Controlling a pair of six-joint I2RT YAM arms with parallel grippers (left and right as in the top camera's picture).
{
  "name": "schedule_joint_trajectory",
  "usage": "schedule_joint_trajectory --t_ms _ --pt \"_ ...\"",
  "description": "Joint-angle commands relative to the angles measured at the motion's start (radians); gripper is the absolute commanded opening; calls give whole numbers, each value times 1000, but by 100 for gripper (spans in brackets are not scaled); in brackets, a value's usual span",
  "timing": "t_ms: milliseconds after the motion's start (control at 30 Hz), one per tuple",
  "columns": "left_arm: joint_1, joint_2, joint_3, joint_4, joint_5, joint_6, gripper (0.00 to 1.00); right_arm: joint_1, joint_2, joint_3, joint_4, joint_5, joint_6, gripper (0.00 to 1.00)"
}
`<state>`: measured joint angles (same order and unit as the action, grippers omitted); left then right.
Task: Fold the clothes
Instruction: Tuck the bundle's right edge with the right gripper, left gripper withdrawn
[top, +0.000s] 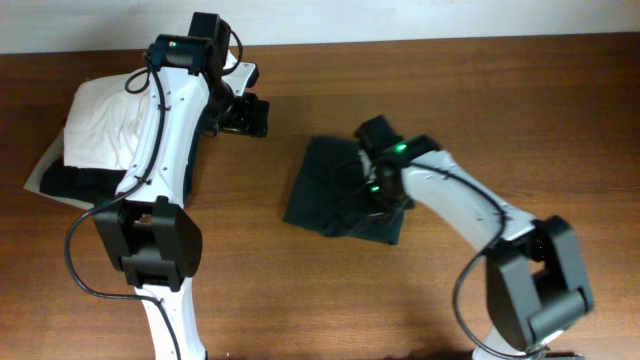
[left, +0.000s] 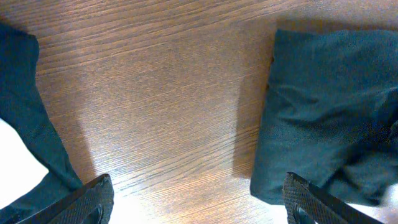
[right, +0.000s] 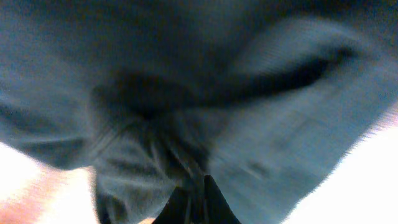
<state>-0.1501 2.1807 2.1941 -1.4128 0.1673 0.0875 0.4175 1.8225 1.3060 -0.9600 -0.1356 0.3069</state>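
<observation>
the dark teal t-shirt (top: 325, 190) lies on the wooden table (top: 480, 90) near its middle, folded into a compact, roughly square bundle with rumpled edges. the right gripper (top: 386, 192) is down on the bundle's right side; in the blurred right wrist view its fingers (right: 180, 208) are pressed close together with a gathered ridge of the t-shirt (right: 249, 124) pinched between them, the fabric puckering toward the tips. the left gripper (top: 246, 112) is over bare wood to the left of the bundle and apart from it, its jaws spread wide: in the left wrist view the two fingertips (left: 93, 199) sit at opposite lower corners with mostly table between them, and the bundle's left edge (left: 329, 106) lies just inside the right-hand tip. at the table's left end a folded white garment (top: 100, 120) rests beneath the left arm, with a dark cloth (top: 75, 182) along its near edge.
</observation>
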Motion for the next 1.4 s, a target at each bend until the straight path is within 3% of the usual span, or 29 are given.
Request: schedule_joint_trajectory --t_ms 0,33,100,133,200,300,400,533,600,733,800,833,933,967,1000,1033,1100,1200,1300,1367 --pt "0 -2 14 -2 -6 19 87 -103 -76 21 -77 17 23 4" --pt "0 -2 14 -2 -6 19 87 -159 -75 21 -145 18 48 4" --pt "0 -2 14 -2 20 20 87 -225 -71 21 -203 21 50 41" --pt "-2 -2 14 -2 51 20 87 -270 -71 21 -212 21 45 51" --pt "-13 -2 14 -2 56 20 87 -328 -71 21 -195 -19 2 52" --pt "-45 -2 14 -2 56 20 87 -357 -71 21 -116 -300 -275 54" --pt "-78 -2 14 6 55 20 87 -299 -61 21 -37 -338 -304 62" --pt "-94 -2 14 8 53 20 87 -182 3 19 -11 -300 -299 61" --pt "-91 -2 14 9 45 24 87 -141 29 19 -20 -251 -280 26" --pt "-89 -2 14 10 42 40 87 -143 30 19 -48 -119 -221 20" --pt "-89 -2 14 9 38 43 87 -199 27 19 -64 -121 -225 6" --pt "-89 -2 14 10 35 43 87 -235 26 19 -83 -124 -225 4" --pt "-89 -2 14 10 35 43 87 -327 26 19 -116 -156 -225 4" --pt "-89 -2 14 11 35 43 87 -359 25 19 -123 -247 -286 4" --pt "-89 -2 14 13 35 43 87 -370 25 19 -130 -381 -411 11" --pt "-89 -2 14 16 35 43 87 -373 24 19 -142 -484 -497 25" --pt "-89 -2 14 21 35 43 87 -366 24 19 -159 -639 -611 34" --pt "-89 -2 14 25 35 43 87 -305 24 19 -159 -605 -609 37" --pt "-89 -2 14 25 35 43 87 -193 24 19 -159 -335 -479 45" --pt "-89 -2 14 26 35 43 87 -141 24 19 -158 -261 -435 44"
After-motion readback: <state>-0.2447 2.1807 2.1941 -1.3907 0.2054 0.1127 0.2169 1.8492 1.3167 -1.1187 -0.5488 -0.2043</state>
